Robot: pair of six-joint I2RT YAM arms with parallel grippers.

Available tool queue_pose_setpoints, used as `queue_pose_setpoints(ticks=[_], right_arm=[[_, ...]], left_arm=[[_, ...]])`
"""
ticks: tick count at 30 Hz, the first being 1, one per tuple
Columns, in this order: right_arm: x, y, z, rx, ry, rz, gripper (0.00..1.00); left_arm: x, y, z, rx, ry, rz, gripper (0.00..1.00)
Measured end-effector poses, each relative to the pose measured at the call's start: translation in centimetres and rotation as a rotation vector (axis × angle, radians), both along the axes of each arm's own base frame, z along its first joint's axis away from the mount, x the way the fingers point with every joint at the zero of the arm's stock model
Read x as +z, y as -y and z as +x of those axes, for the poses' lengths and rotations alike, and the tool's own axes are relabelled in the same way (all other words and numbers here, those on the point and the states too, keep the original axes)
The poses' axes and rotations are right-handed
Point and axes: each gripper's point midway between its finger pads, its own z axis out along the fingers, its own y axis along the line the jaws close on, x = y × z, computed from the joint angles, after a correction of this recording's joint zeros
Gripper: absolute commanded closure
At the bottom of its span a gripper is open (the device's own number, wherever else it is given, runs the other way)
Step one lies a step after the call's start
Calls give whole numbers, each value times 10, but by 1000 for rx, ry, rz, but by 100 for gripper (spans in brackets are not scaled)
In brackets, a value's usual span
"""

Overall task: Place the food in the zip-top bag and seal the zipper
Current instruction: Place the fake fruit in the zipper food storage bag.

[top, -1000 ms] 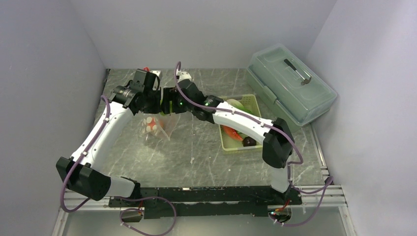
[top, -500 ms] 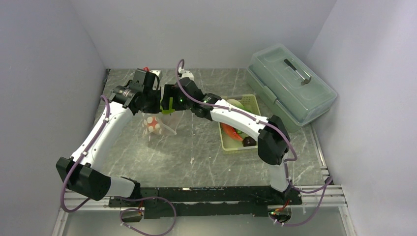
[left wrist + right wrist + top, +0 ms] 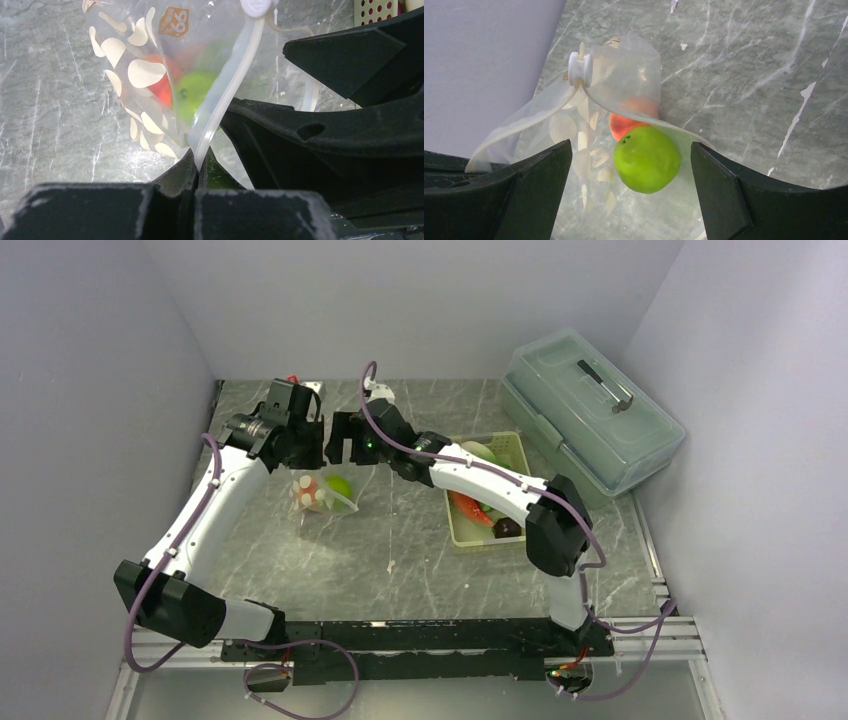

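Observation:
The zip-top bag (image 3: 318,502) hangs open near the back left of the table, spotted side (image 3: 135,75) facing the left wrist camera. My left gripper (image 3: 197,161) is shut on the zipper (image 3: 227,85) strip at the bag's mouth. A white slider (image 3: 580,67) sits on that strip. A green ball (image 3: 646,159) and an orange-red ball (image 3: 631,120) lie inside the bag. My right gripper (image 3: 630,152) stands open over the mouth, with its fingers (image 3: 734,195) clear of the green ball. More food stays in the basket (image 3: 520,455): a red-orange long piece (image 3: 470,508), a dark maroon ball (image 3: 507,528) and lettuce (image 3: 480,452).
A large translucent lidded box (image 3: 590,410) stands at the back right, close to the basket. Both arms (image 3: 215,510) meet over the bag at the back left. The grey walls (image 3: 100,390) close in the table on three sides.
My right gripper has opened and let go of the green ball, which now lies in the bag beside the orange-red one. The left gripper keeps its hold on the bag's mouth.

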Motion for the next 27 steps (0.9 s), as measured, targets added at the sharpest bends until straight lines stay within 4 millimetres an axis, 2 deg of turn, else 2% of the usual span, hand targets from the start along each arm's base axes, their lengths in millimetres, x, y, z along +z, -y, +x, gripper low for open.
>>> queue_pose_setpoints(ticks=[6, 17, 21, 27], right_arm=[[1, 8, -11, 22, -9, -5, 10], [47, 42, -35, 45, 67, 19, 17], [44, 48, -39, 53, 68, -4, 18], [21, 53, -48, 71, 31, -62, 20]], left_arm=[[-1, -1, 0, 3, -2, 1, 100], [-1, -1, 0, 4, -3, 2, 100], [-1, -1, 0, 4, -3, 2, 100], [-1, -1, 0, 4, -3, 2, 100]])
